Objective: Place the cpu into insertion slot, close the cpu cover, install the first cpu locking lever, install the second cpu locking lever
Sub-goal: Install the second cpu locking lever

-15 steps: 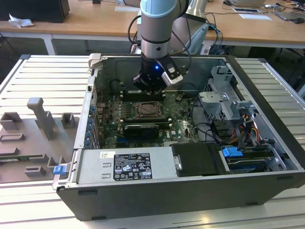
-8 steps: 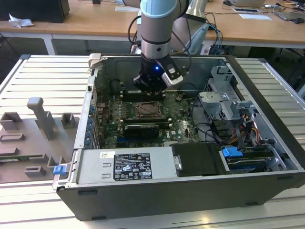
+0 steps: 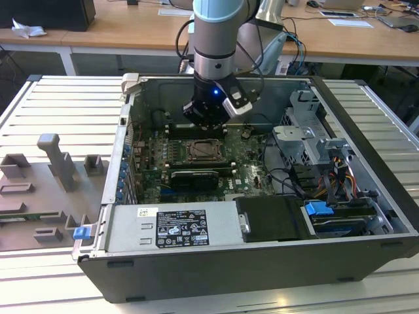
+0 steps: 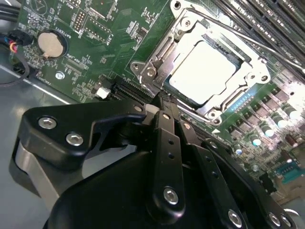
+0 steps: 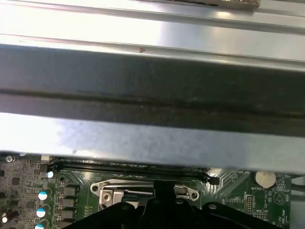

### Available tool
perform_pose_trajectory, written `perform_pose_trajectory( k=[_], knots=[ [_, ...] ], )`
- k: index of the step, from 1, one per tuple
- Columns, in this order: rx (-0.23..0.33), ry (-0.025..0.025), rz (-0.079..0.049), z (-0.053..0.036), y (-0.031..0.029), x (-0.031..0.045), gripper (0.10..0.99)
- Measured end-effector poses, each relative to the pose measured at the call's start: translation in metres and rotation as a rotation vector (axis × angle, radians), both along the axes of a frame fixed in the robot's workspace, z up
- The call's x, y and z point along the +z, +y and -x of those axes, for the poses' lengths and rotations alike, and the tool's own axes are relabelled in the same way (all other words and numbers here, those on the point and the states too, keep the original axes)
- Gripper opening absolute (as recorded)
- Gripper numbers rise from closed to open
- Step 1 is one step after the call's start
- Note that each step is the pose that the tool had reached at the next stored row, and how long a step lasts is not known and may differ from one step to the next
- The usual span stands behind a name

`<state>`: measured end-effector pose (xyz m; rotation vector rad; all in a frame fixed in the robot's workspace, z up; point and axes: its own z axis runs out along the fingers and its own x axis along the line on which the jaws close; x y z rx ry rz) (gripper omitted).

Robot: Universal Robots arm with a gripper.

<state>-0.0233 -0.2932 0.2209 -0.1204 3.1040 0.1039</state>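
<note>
In the exterior view the gripper point(image 3: 207, 122) hangs inside the open case, just above the insertion slot point(image 3: 201, 151). In the second wrist view its fingers point(image 4: 164, 125) look pressed together, holding nothing, tips at the cpu cover point(image 4: 161, 61) edge; the cpu point(image 4: 204, 70) sits seated beyond. A slipped tip could scrape the green board point(image 4: 102, 43).

A ribbed metal table point(image 3: 46, 104) carries the open computer case point(image 3: 262, 261); a grey fixture point(image 3: 55, 160) lies at the exterior view's left.
</note>
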Motion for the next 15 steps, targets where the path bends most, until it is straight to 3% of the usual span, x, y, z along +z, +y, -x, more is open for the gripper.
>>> perform_pose_trajectory(
  k=[5, 8, 15],
  knots=[
    [0.000, 0.0000, 0.001, 0.0000, 0.0000, 0.0159, 0.106],
    [0.000, 0.0000, 0.001, 0.0000, -0.0010, 0.0165, 0.106],
    [0.000, 0.0000, 0.001, 0.0000, -0.0158, 0.0163, 0.106]
  ],
)
